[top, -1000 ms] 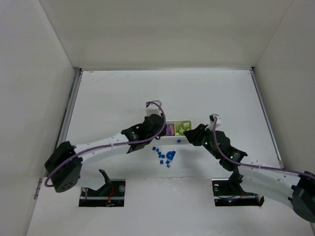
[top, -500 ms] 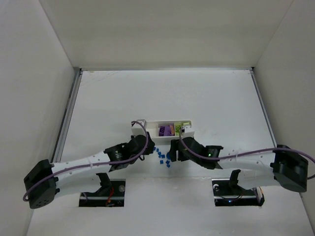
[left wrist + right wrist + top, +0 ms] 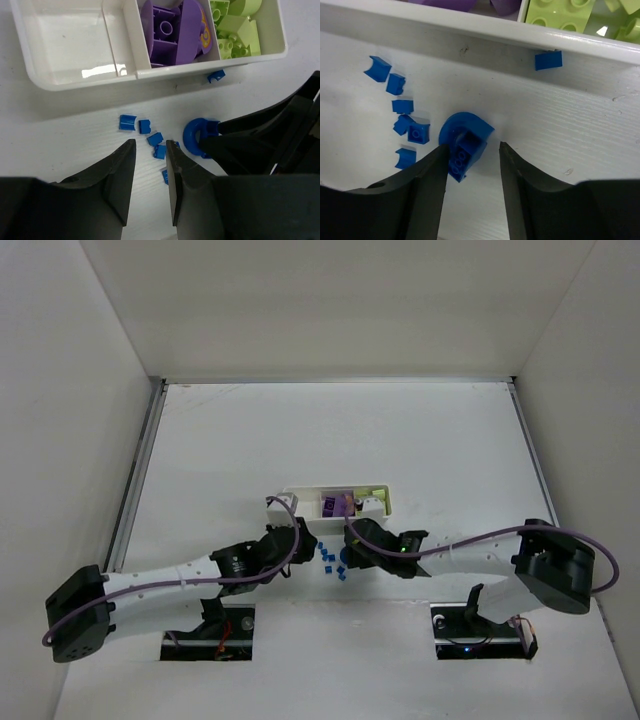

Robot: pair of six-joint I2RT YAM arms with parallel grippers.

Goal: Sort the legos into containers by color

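A robotics lab test cell: plain white panel walls (image 3: 330, 300) enclose a white table (image 3: 430, 430) bearing the cabled left arm (image 3: 170, 580) and right arm (image 3: 470, 552).

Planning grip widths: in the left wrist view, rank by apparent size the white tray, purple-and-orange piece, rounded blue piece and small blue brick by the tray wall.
Largest to smallest:
white tray
purple-and-orange piece
rounded blue piece
small blue brick
No close calls, despite differing nearness.

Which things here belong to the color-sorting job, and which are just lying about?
Job: white tray, small blue bricks, rounded blue piece, purple pieces, yellow-green pieces, left tool, right tool.
Just there: purple cables on the arms, white table.
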